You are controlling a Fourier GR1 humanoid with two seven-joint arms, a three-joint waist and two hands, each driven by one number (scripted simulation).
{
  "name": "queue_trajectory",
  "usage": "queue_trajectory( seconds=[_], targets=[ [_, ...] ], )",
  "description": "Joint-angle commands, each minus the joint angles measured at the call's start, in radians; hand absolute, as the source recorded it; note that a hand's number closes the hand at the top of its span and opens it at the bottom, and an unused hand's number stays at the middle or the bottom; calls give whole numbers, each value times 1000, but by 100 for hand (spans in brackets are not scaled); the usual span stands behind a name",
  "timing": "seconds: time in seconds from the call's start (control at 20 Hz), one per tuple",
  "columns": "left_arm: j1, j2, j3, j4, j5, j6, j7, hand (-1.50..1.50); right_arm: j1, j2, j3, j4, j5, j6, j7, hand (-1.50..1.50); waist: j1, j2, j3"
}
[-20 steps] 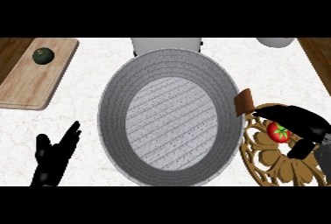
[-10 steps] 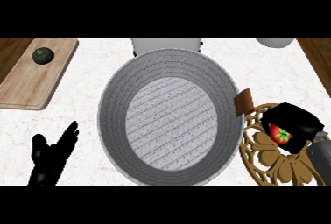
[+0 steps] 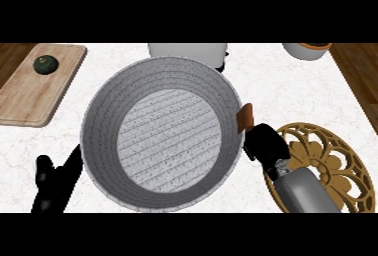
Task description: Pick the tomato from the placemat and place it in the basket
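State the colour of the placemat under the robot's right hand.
Golden tan, with an openwork flower pattern; head view.

Basket [image 3: 164, 135], placemat [image 3: 336, 155] on counter [image 3: 280, 85]

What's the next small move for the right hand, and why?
Probably carry it further left over the basket's middle before opening. The right hand sits curled at the basket's right rim, just off the placemat; the tomato is hidden, presumably inside it.

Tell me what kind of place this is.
Likely a kitchen counter: pale marble-look top with a wooden cutting board, a big grey basket and a white cup at the back.
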Motion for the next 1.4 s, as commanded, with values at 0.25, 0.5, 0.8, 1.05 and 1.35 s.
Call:
queue_trajectory(
  seconds=[0.25, 0.5, 0.8, 1.05, 1.35],
  targets=[
    [8, -19, -17, 33, 4, -6, 28, 0, 78, 178, 132, -197, -165, -146, 416, 150, 26, 22, 37],
    [6, -10, -13, 41, 7, -15, 33, 0, 65, 180, 181, -397, -370, -408, 526, 150, 38, 12, 42],
    [6, -4, -7, 52, 12, -23, 33, 0, -34, 181, 319, -563, -347, -607, 858, 150, 38, 8, 27],
    [-2, 2, -3, 58, 2, -16, 33, 0, -170, 181, 399, -619, -224, -656, 1162, 150, 22, 10, 21],
    [14, -28, -32, 36, -10, -3, 40, 0, -365, 181, 372, -596, -150, -617, 1413, 150, 37, 19, 22]
  ],
)
